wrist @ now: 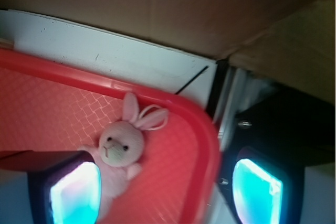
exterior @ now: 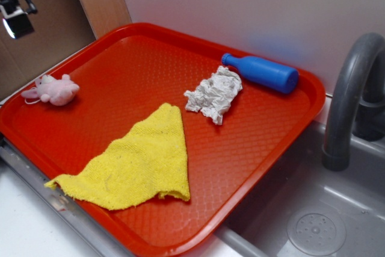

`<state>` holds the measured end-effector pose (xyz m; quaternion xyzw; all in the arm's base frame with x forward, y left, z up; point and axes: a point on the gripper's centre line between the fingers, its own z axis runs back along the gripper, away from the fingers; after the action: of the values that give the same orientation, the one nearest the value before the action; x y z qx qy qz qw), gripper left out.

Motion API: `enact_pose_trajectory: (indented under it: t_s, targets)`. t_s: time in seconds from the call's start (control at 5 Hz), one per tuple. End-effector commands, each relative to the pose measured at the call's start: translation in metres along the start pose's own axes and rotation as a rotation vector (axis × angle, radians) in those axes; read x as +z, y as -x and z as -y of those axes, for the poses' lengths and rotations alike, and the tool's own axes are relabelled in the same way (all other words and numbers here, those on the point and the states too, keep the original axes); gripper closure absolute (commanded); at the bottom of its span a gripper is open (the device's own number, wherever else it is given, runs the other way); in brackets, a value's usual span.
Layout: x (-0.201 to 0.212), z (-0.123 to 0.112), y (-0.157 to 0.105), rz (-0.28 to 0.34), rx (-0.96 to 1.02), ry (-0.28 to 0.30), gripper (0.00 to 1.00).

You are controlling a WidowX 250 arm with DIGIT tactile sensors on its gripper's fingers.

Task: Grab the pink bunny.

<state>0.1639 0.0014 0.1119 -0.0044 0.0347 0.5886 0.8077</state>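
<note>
In the wrist view the two fingers (wrist: 76, 192) stand spread wide apart, their glowing cyan pads at the bottom left and bottom right of the picture, with nothing held between them. The point midway between the fingers (wrist: 168, 195) lies just inside the rim of the red tray (wrist: 207, 145). The pink bunny (wrist: 122, 150) lies face up just beside the left-hand pad — its lower body runs alongside that pad's inner edge, though whether they touch cannot be told. Its two ears point toward the tray's rounded corner, and a thin loop of cord curls by the ears.

In the exterior view the gripper (exterior: 15, 13) shows only partly at the top left corner, raised above the tray's far-left edge. The bunny (exterior: 53, 90) sits near the left rim of the tray (exterior: 150, 34), well apart from everything else on it. A yellow cloth (exterior: 138, 164) lies spread flat in a rough triangle toward the front of the tray. A crumpled white paper wad (exterior: 213, 94) rests near the back right — just beside it, a blue bottle (exterior: 261, 72) lies on its side along the tray's rear rim. The tray sits partly over a grey sink (exterior: 307, 215), with a grey faucet (exterior: 349, 94) arching at the right. A strip of white worktop (exterior: 24, 227) shows at the lower left.
</note>
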Motion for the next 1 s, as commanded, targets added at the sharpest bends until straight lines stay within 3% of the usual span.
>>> enact_pose_trajectory:
  t_s: [0.0, 0.4, 0.8]
  targets:
    - [-0.026, 0.023, 0.016, 0.096, 0.052, 0.014, 0.00]
    - [-0.059, 0.021, 0.005, 0.186, 0.061, -0.006, 0.00]
    - [-0.079, 0.039, 0.015, 0.275, -0.181, 0.114, 0.00]
